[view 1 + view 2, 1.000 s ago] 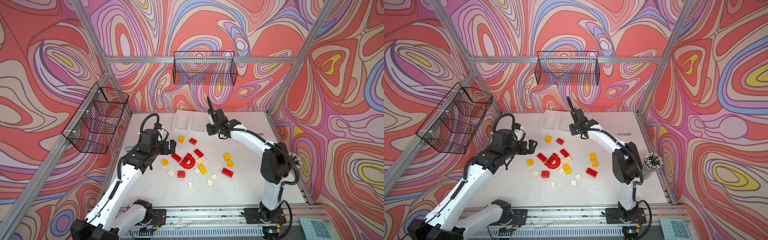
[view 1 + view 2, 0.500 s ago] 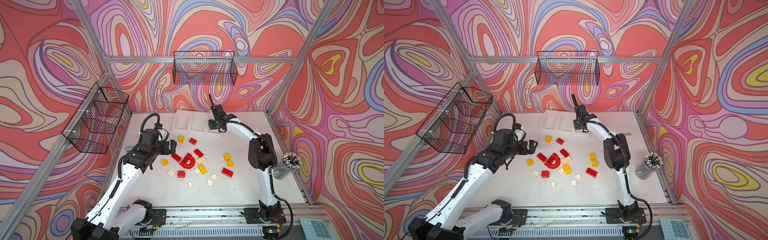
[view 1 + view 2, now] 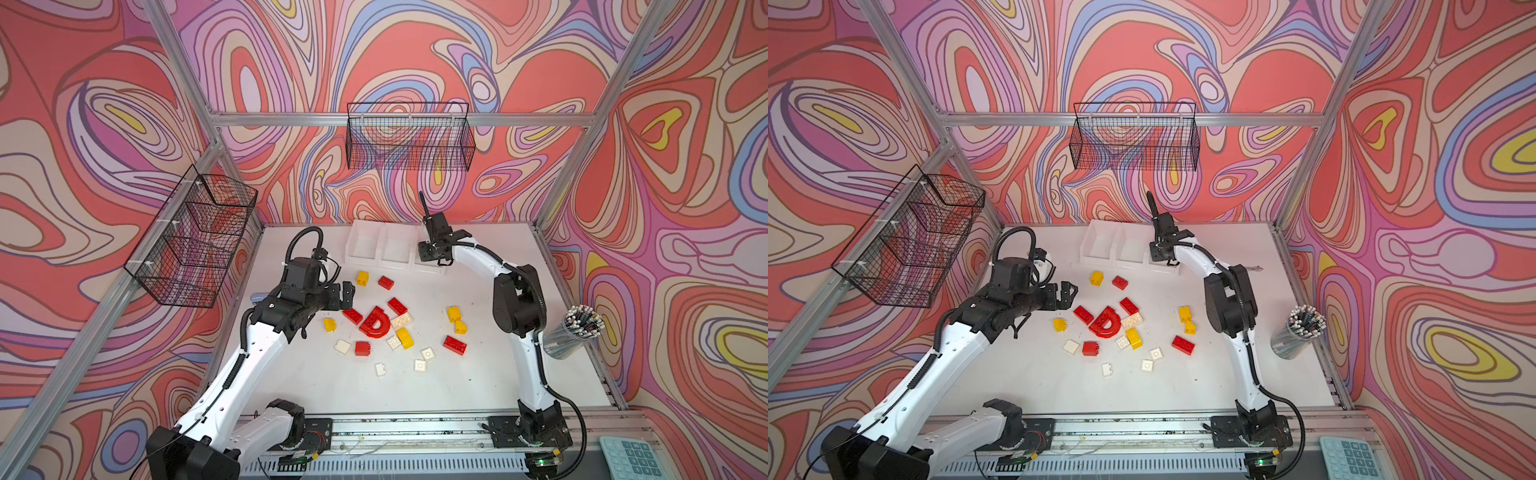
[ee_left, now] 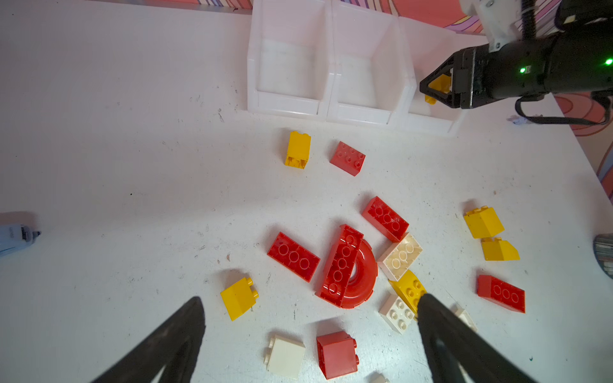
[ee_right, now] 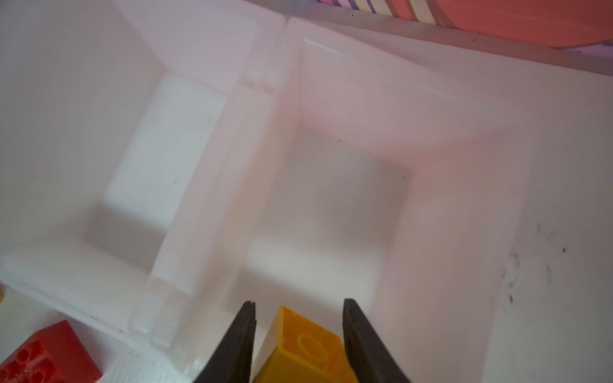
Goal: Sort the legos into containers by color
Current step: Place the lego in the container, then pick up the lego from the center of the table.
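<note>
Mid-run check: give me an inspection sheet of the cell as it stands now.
Surface: white tabletop, scuffed, with dark specks.
Job's things: red, yellow and white legos scattered mid-table, red arch piece among them; three white bins at the far edge, all empty.
Clutter: light-blue stapler, cup of pencils; calculator off the table.
Grippers: left gripper above the pile, jaws open, holding nothing; right gripper shut on a yellow brick over the right-end bin.
Cables: black conduit looped above the left wrist; none seen snagged.
Surroundings: two black wire baskets on swirl-patterned walls.
</note>
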You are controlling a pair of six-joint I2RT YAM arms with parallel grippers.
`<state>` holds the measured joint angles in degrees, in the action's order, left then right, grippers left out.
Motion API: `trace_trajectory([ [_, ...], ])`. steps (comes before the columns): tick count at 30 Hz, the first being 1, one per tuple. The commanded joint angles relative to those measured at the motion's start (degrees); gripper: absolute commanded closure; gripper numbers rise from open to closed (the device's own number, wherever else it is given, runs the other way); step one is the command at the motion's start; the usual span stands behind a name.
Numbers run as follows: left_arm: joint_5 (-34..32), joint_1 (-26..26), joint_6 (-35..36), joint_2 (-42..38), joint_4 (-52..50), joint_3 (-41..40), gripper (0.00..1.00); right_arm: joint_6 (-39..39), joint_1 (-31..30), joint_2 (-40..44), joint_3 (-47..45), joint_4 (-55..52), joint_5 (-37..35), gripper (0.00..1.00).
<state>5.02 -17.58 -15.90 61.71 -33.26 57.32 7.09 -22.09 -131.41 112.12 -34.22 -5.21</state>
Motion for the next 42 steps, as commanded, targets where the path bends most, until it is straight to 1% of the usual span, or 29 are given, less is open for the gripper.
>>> trace_trajectory([
  [1, 0.6, -0.1, -0.1, 0.4, -2.0, 1.7, 0.00, 0.0, 0.3, -1.3, 2.1, 0.2, 0.5, 0.60],
  [3, 0.7, -0.1, -0.1, 0.5, -2.0, 1.7, 0.00, -0.2, 0.3, -1.2, 2.4, 0.0, 0.4, 0.57],
  [7, 0.9, -0.1, -0.1, 0.6, -2.0, 1.8, 0.00, -0.5, 0.3, -0.8, 2.7, -0.3, 0.0, 0.47],
  [11, 0.9, -0.1, -0.1, 0.7, -2.2, 1.8, 0.00, -0.8, 0.3, -0.4, 3.2, -0.7, -0.3, 0.41],
  [18, 1.1, -0.1, 0.1, 0.8, -2.3, 2.0, 0.00, -1.3, 0.3, 1.6, 3.8, -1.5, -0.5, 0.38],
  [24, 2.2, -0.1, -0.1, 1.7, -2.2, 2.1, 0.00, -1.8, 0.3, 7.2, 3.1, -2.2, 0.1, 0.38],
  [28, 2.1, -0.1, 0.0, 2.7, -2.3, 2.4, 0.00, -1.1, 0.1, 14.0, -2.6, 0.3, 1.3, 0.38],
  [31, 1.8, -0.1, -0.2, 3.6, -2.7, 2.9, 0.00, -1.2, -0.8, 19.3, -7.6, 1.7, 0.8, 0.38],
  [35, 2.1, -0.5, 0.0, 5.0, -5.1, 5.2, 0.00, -1.4, -2.6, 25.5, -13.2, 1.6, 0.0, 0.38],
  [37, 1.7, -1.6, 0.5, 5.3, -6.4, 6.6, 0.00, -1.3, -3.7, 28.2, -16.0, 1.6, 0.1, 0.38],
  [39, 0.8, -3.4, 1.2, 5.6, -8.3, 8.0, 0.06, -1.2, -5.2, 31.5, -19.3, 1.8, 0.3, 0.39],
  [42, 1.4, -4.6, 1.5, 6.1, -11.3, 8.9, 0.13, 0.0, -6.7, 36.2, -25.5, 3.3, 1.6, 0.38],
])
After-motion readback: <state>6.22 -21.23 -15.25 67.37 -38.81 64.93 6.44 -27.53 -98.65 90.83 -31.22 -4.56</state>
